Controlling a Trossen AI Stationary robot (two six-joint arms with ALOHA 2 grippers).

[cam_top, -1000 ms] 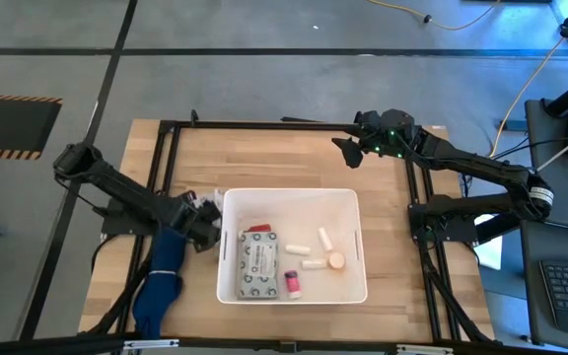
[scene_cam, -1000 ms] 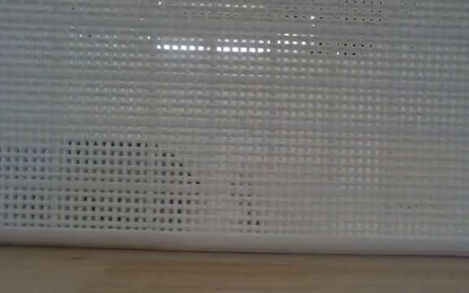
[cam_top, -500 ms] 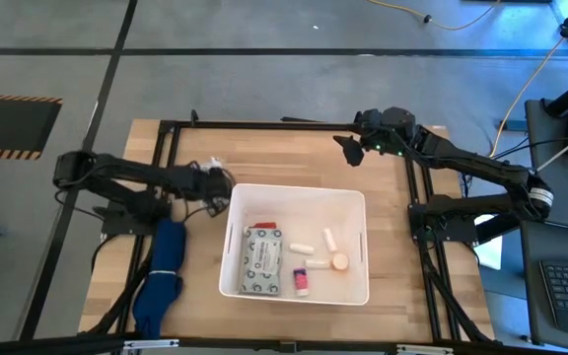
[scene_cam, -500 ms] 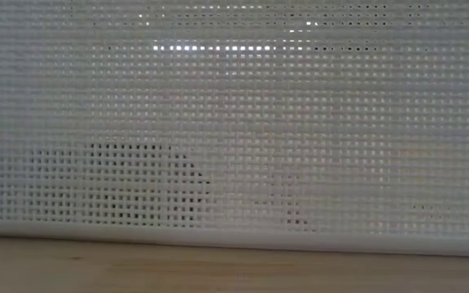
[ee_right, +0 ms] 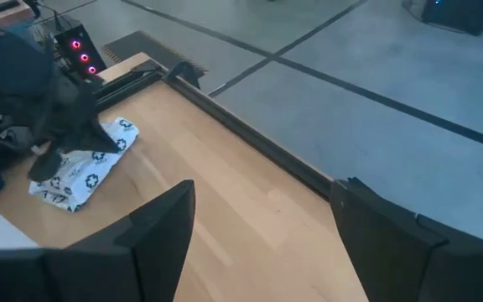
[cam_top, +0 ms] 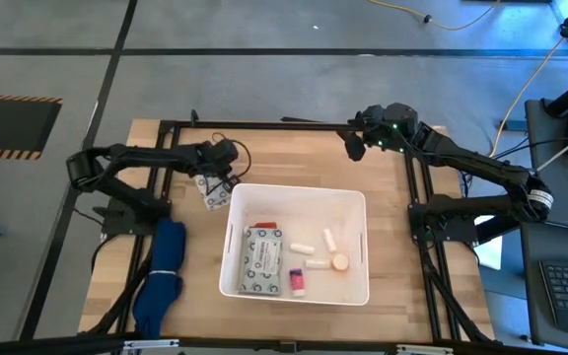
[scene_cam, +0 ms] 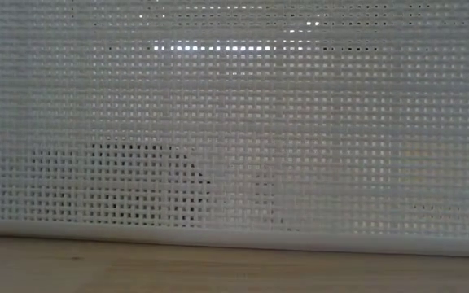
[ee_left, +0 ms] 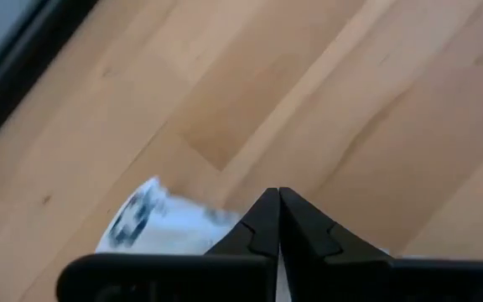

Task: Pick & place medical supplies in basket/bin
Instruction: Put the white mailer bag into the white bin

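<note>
The left gripper point(cam_top: 215, 183) pinched a patterned packet point(cam_top: 214, 195) just off the tub's point(cam_top: 359, 247) ten o'clock corner. The right gripper point(cam_top: 354, 144) hung with fingers spread near the table's point(cam_top: 284, 153) one o'clock edge. Other supplies point(cam_top: 261, 260) lay inside the tub.

1. No word, brand name or number can be read in any view.
2. The soft packet point(ee_right: 82, 164) lying on the tabletop point(ee_right: 225, 201) carries a repeating dark round symbol print, too small to make out as letters.
3. The packet in the bin point(cam_top: 261, 258) shows the same kind of pattern and a white label, both unreadable.
</note>
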